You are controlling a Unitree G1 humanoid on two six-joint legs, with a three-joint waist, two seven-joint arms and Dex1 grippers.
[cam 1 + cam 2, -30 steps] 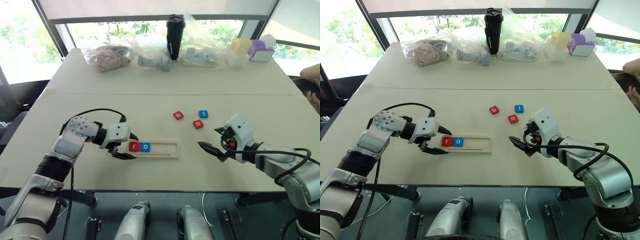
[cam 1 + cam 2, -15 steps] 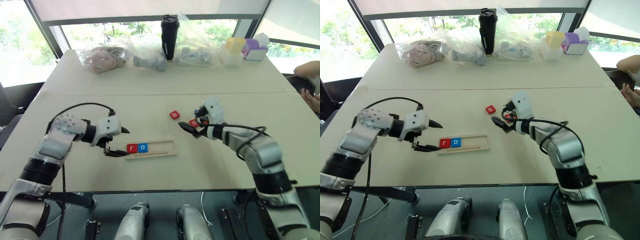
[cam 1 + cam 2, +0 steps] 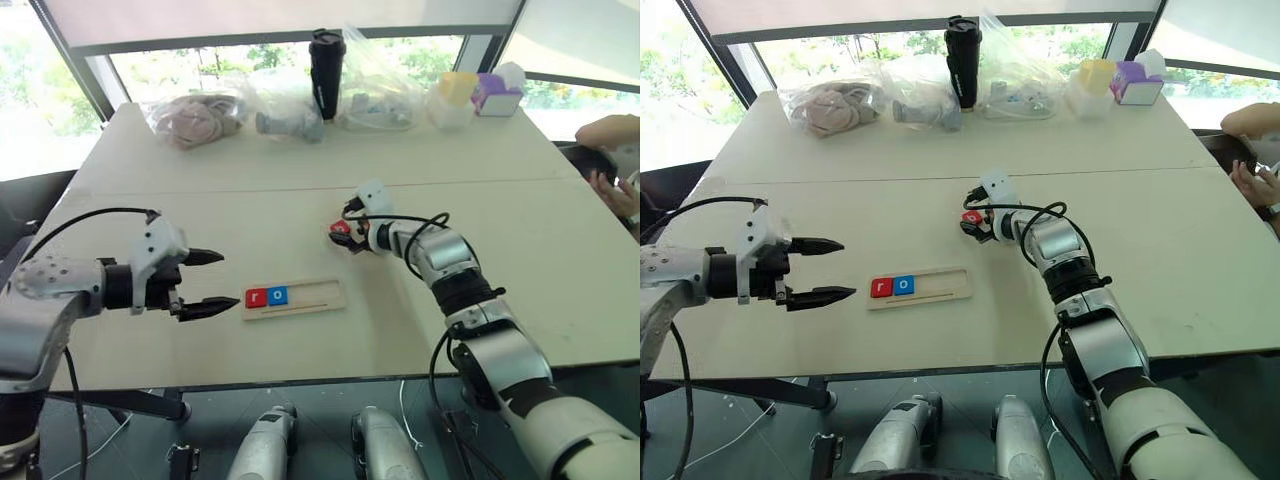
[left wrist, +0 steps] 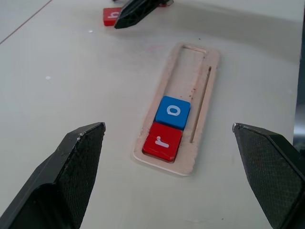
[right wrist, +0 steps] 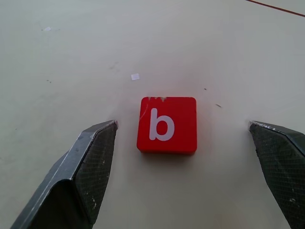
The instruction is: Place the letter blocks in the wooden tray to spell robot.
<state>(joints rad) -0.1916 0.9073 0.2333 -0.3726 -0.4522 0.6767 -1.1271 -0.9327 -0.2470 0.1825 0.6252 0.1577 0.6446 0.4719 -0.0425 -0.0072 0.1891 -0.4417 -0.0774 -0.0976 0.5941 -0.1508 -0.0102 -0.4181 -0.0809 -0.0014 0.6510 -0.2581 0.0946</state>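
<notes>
Right tool [image 5: 181, 138] spread wide, empty, poised over the red "b" block [image 5: 167, 124], fingers straddling it with clear gaps either side. Left tool [image 3: 195, 283] likewise wide and empty, hanging just beside the near end of the tray, touching nothing.

Surface [image 3: 300, 200]: pale, with bagged clutter and a dark tumbler [image 3: 324, 60] along the far edge, well apart from the work.

Wooden tray [image 4: 202, 86]: lying flat between the two tools. Red "r" block [image 4: 163, 140] seated at the end nearest the left tool, blue "o" block [image 4: 173, 111] touching it; remaining three slots bare.

Red "b" block: flat on the surface beyond the tray's far end, letter up, roughly square to the right tool. Other loose blocks mostly hidden behind the right tool; position not resolved.

Judged step: closing on "b", third letter.

Risks:
- Thin flat tile, low edges; fingertips too high → closing over the top, tile skidding away.
- Uneven closure, one finger arriving first → tile pushed sideways or spun, letter misoriented for the slot.
- Descent too deep → tips jamming on the surface.
- At placement, tilted tile catching the rim or nudging "o" out of line.
</notes>
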